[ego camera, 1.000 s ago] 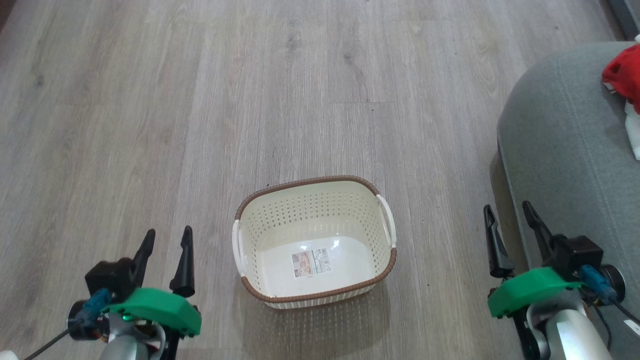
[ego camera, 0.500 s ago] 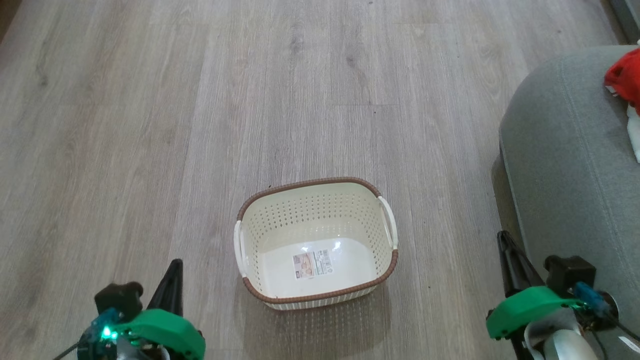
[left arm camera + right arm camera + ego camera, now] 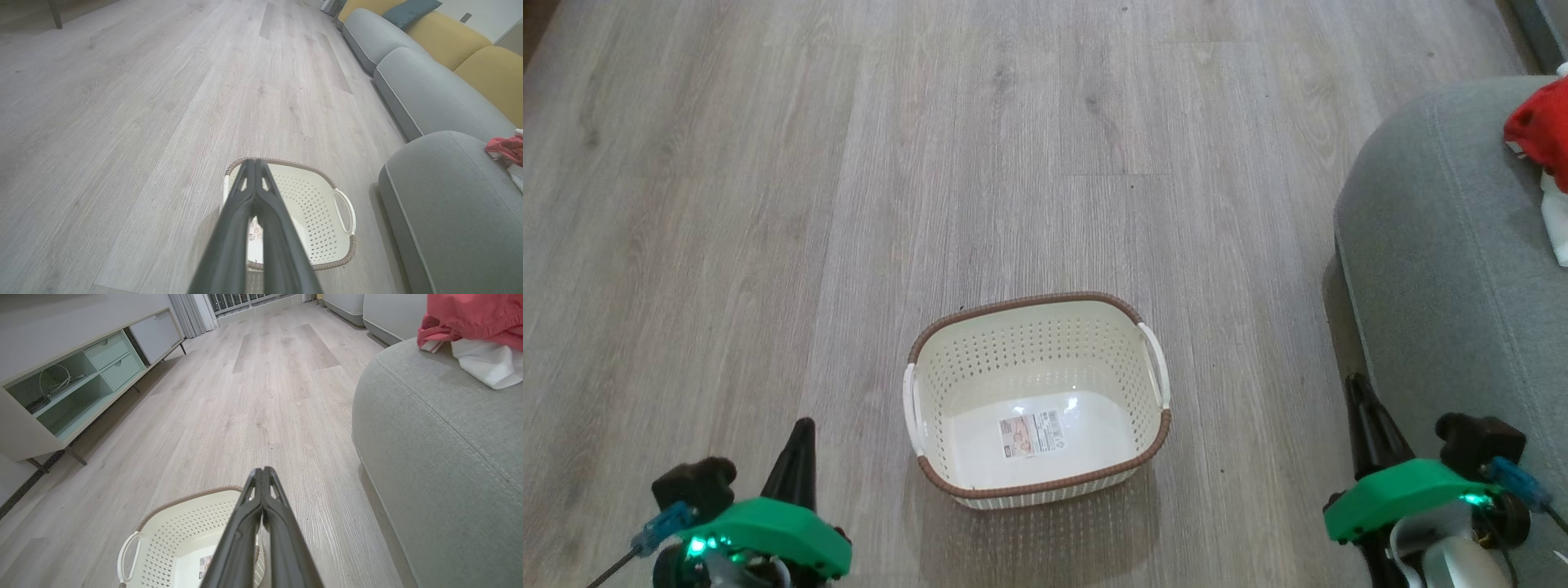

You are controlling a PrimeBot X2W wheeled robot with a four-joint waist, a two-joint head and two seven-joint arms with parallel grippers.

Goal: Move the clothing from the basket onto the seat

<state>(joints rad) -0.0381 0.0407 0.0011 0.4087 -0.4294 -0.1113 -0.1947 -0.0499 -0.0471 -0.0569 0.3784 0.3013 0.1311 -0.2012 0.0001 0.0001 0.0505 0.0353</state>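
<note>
okay, looking down from the head camera: the basket [image 3: 1029,351] sits on the wood floor [image 3: 849,163] right in front of me, between my two arms. i can see straight to its white bottom, with the label [image 3: 1031,433] lying flat in there. brown rim all round, a white handle on each short side.

left gripper [image 3: 800,437] is at the lower left, apart from the basket, fingers pressed together into one dark point with nothing pinched between them. my left wrist camera agrees: both fingers meet along their length, and in that view the tip lines up over the basket's far rim.

right gripper [image 3: 1362,400] is at the lower right, just beside the front edge of the seat [image 3: 1437,245]. it's closed tight too and gripping nothing. i can't tell whether it brushes the upholstery.

the clothing [image 3: 1539,131] is up on the seat, at the far right edge of the head view: a red bundle with a white piece [image 3: 1556,233] touching it just below. from the right wrist camera the red heap rests on top of the cushion near its rounded corner, the white piece spilling out beneath it. a strip of bare floor lies between basket and seat.

further off, the left wrist camera shows more grey sofa sections [image 3: 425,94] with yellow cushions [image 3: 445,38], and the right wrist camera shows a low cabinet [image 3: 81,375] along the wall.
</note>
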